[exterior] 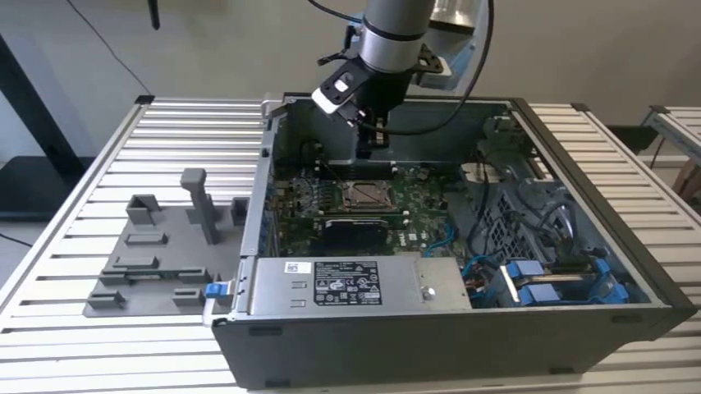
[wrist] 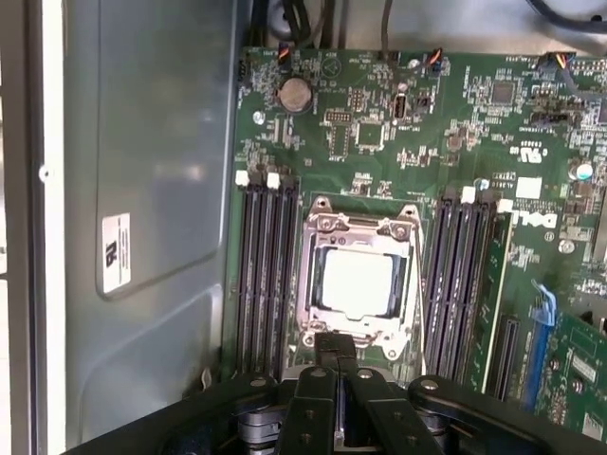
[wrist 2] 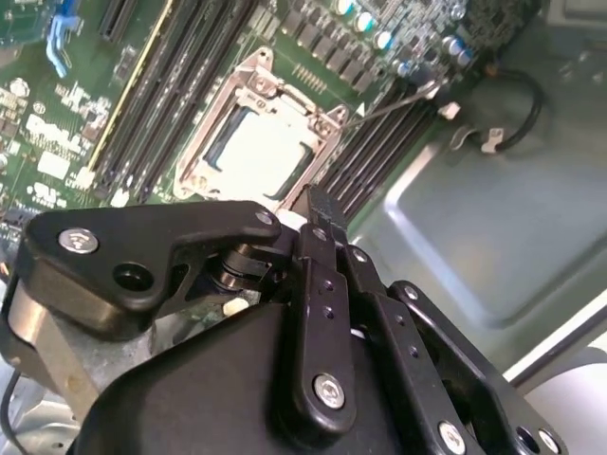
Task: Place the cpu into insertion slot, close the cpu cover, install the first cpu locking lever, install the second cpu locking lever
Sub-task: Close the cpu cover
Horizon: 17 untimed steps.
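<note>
The shut hand (exterior: 370,148) points down beside the cpu cover (wrist: 360,230).

Silver-grey tubular arm (exterior: 392,29) enters at the upper centre of the exterior view, ending in a black wrist (exterior: 380,82). A white-faced box (exterior: 335,89) is fixed to its side, and a thin black cable (exterior: 460,112) loops off it. In the second wrist view the gripper (wrist 2: 318,204) is matte black, with slim linked bars (wrist 2: 322,313), rounded knuckles and bright silver screws (wrist 2: 78,241).
</note>
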Motion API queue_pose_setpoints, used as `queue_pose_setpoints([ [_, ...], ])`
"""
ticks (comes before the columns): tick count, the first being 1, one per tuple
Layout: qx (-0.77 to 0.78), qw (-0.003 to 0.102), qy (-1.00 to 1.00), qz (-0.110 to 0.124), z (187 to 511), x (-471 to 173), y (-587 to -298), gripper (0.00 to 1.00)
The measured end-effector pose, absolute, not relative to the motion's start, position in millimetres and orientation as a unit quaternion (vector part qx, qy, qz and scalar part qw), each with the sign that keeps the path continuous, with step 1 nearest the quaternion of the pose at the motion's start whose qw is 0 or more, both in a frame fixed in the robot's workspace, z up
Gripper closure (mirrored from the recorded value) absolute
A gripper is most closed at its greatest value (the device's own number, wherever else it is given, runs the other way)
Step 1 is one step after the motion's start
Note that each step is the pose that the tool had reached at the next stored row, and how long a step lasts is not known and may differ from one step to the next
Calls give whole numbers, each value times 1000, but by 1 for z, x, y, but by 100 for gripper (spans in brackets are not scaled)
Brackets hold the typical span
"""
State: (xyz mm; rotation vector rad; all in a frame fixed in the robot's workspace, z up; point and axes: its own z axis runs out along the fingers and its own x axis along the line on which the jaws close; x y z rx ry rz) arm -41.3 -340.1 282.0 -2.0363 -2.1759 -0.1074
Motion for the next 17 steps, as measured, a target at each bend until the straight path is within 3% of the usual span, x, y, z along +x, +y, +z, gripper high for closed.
queue_pose_setpoints([
  [17, -681, 80, -727, -36, 283, -71, -331, 89],
])
